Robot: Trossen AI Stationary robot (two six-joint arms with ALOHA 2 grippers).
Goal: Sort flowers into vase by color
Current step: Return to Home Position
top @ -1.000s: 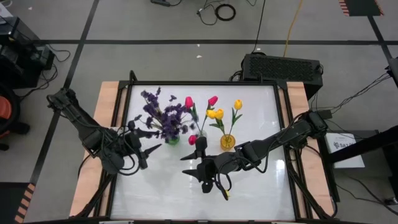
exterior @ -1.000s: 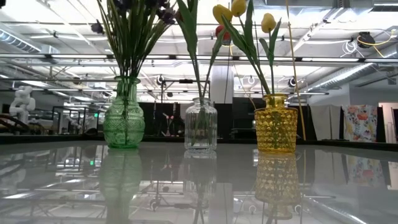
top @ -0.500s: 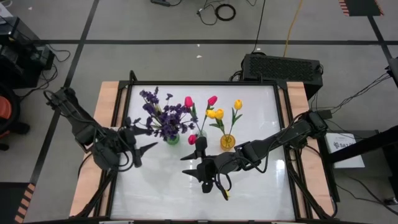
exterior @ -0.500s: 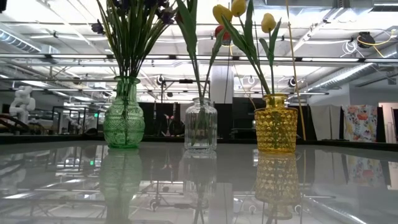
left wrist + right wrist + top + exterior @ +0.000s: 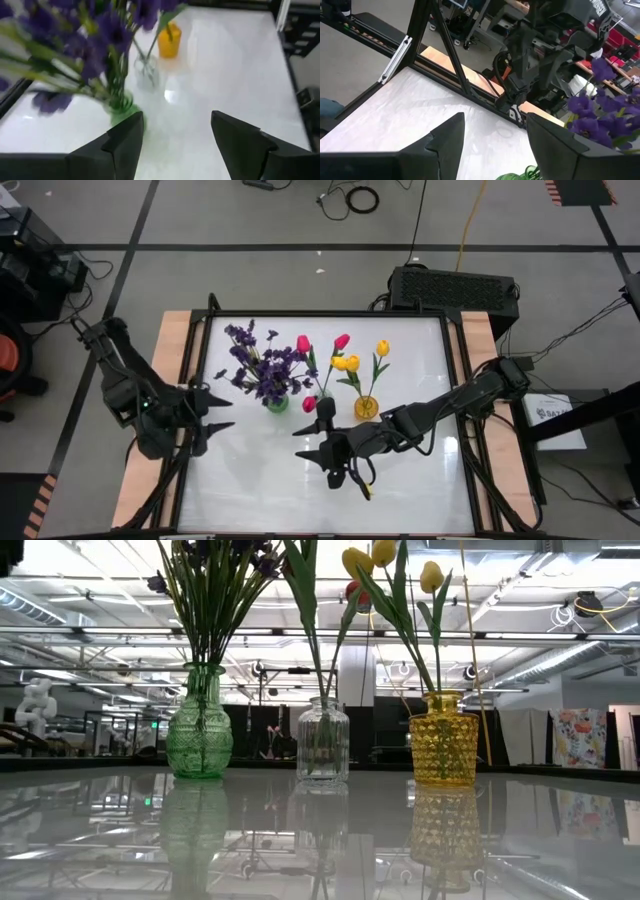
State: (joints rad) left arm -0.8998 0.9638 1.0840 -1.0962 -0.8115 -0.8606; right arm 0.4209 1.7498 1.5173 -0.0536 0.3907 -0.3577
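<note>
While both arms hang above the white table, neither holds anything. At the table's left edge, the left gripper hovers just beside the green vase without touching it. Its fingers are spread wide apart with only bare tabletop between them. Lower down the table, the right gripper sits in front of the row of vases, pointing toward the left arm. Its two fingers are also parted and empty.

Three vases stand upright in a line across the middle of the table. The green vase holds the bushy purple flowers, whose stems fan out above its neck. Next to it, the clear vase holds the pink-red tulips; one red bloom droops low beside the vase. The yellow vase stands on the right arm's side and holds the yellow tulips. No flower lies loose on the table.
</note>
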